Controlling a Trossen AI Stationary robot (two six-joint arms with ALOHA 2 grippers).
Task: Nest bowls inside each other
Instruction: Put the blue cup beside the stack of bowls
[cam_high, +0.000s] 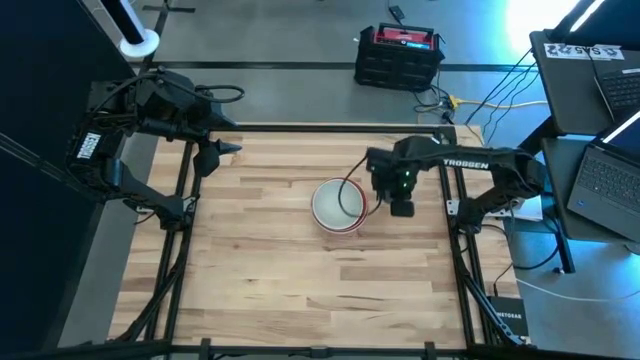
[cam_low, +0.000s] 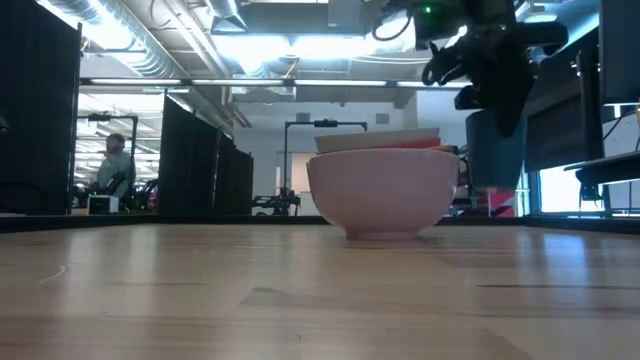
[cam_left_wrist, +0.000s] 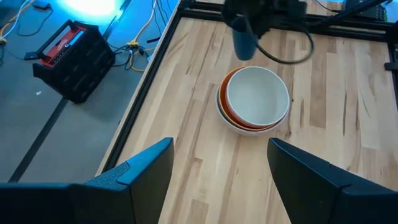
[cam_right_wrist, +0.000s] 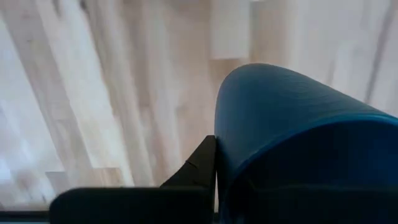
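Dark blue cup (cam_right_wrist: 298, 143), clamped in right gripper (cam_high: 402, 207) just beside stacked bowls (cam_high: 338, 205) mid-counter (cam_high: 260, 290): risk of dropping it into the nest, cup not belonging; left gripper (cam_left_wrist: 217, 168) apart, idle at counter's edge.

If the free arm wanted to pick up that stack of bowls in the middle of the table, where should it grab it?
Probably at the rim, from above. The bowl stack sits upright and open, and its rounded sides curve in toward a narrow foot, poor for a side pinch. One finger inside the top white bowl, one outside. The side facing the left tool is free; the right tool holds a blue cup by the other.
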